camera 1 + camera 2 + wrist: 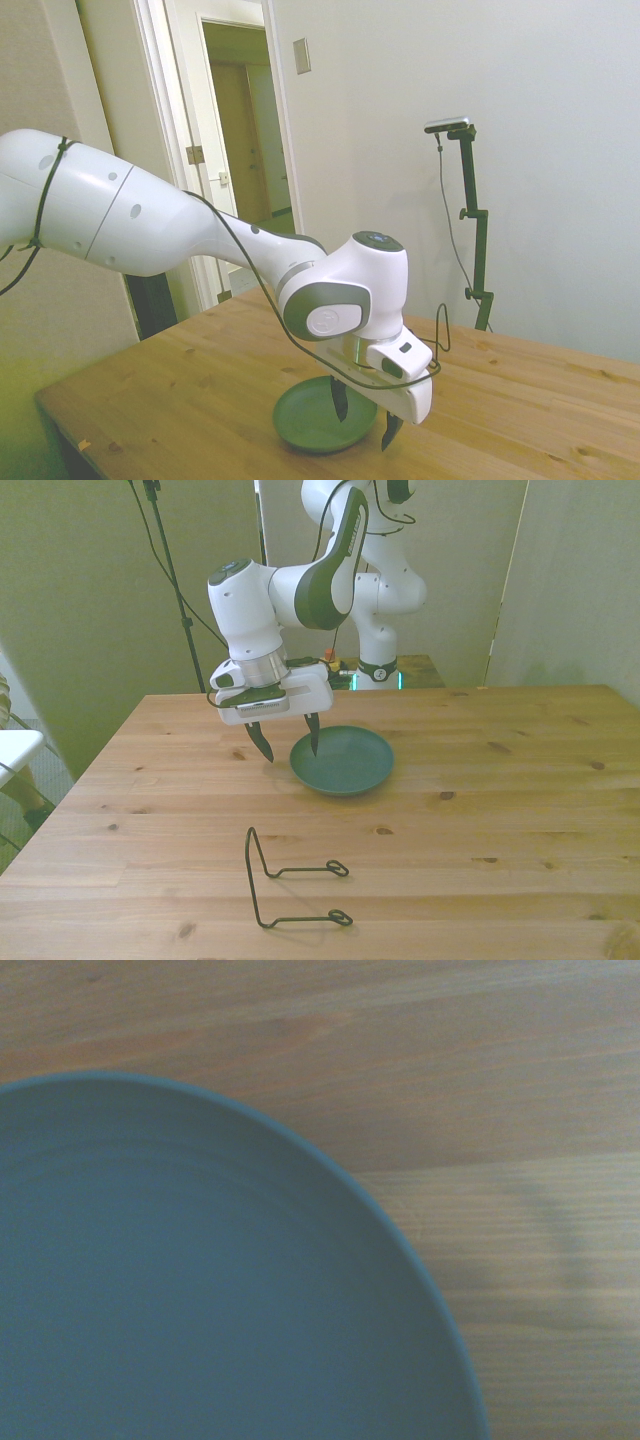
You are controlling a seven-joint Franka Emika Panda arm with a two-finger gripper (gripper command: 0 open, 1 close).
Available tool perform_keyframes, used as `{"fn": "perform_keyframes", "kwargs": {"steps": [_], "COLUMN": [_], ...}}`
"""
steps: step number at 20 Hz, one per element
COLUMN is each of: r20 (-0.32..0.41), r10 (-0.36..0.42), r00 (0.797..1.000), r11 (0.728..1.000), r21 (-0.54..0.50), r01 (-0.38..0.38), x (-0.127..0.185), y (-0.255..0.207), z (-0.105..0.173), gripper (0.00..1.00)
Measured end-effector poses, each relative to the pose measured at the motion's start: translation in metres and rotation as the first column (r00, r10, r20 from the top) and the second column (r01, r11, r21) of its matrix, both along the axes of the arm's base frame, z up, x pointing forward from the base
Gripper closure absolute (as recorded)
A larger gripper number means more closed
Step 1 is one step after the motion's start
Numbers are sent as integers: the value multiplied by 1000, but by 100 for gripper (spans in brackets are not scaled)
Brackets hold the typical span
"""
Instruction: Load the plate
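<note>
A black wire rack [292,882] stands nearest on the wooden table [500,820]. Beyond it lies the grey-green plate [345,762]. The gripper [290,738] straddles its rim on the front view's left, jaws spread wide, holding nothing.

tabletop [520,780]: light knotty pine planks | wire rack [290,880]: thin dark bent wire, two looped feet, standing on the tabletop's near part | doorway [245,130]: open, background
</note>
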State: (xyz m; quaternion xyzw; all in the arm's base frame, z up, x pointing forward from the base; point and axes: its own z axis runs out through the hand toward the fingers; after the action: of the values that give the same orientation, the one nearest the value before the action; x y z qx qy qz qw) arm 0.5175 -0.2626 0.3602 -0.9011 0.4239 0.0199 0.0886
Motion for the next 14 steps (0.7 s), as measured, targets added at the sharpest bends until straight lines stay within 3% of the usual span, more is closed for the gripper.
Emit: {"fn": "perform_keyframes", "kwargs": {"steps": [14], "r20": [-12], "r10": [28], "r00": [1000], "r11": [1000], "r21": [3], "r01": [-28], "x": [9], "y": [4], "z": [-10], "gripper": [100]}}
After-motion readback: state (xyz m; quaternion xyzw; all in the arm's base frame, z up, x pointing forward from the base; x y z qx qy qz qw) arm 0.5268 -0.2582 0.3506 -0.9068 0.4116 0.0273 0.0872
